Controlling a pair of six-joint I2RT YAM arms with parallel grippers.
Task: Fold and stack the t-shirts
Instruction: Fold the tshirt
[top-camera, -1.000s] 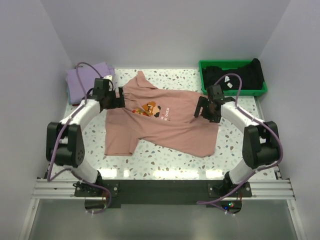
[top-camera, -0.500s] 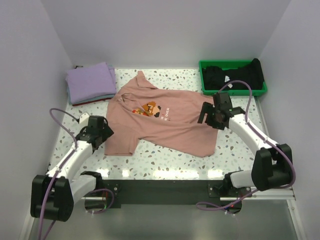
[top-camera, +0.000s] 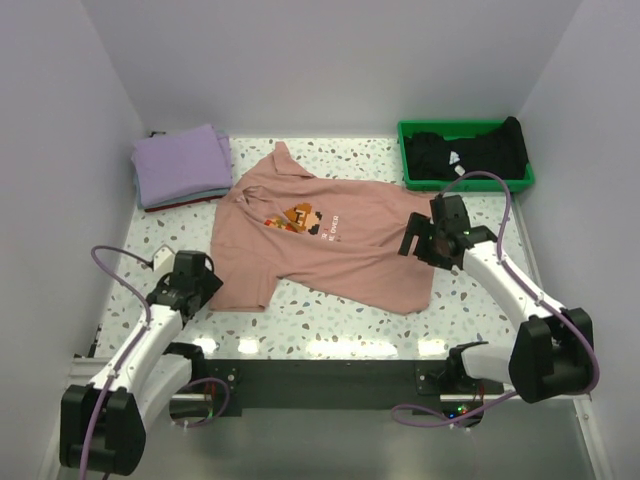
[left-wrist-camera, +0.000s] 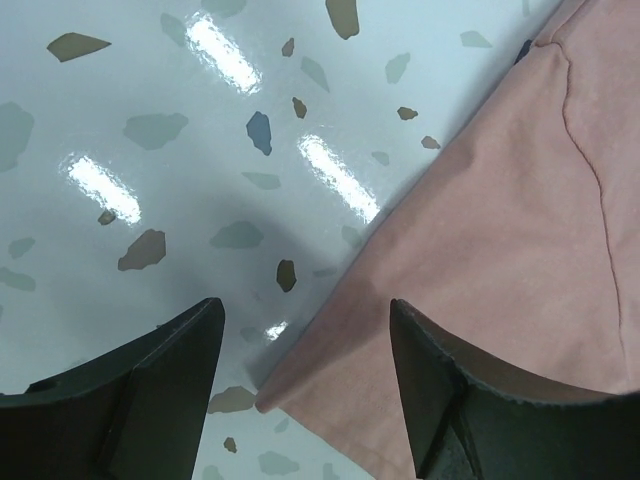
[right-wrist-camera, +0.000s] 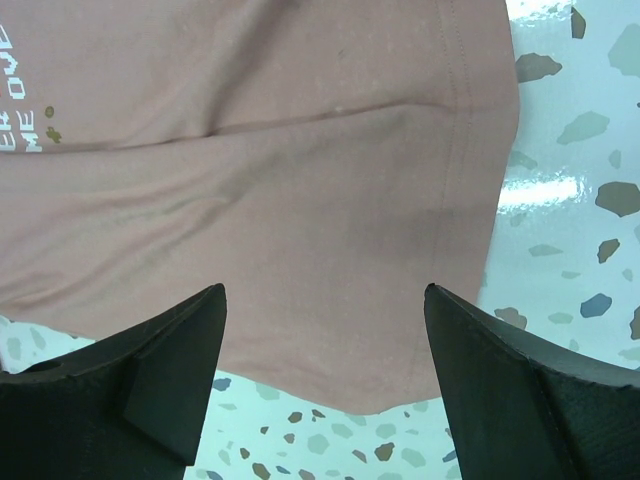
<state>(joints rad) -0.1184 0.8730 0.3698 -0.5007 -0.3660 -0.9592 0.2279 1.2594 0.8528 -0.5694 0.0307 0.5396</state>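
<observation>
Salmon-pink cloth t-shirt with a small brown-orange chest print lies spread flat mid-desk. My left hand hovers, fingers apart, over its near-left corner. My right hand, also apart and empty, hangs above its right edge. A folded lavender t-shirt sits at the far-left corner.
</observation>
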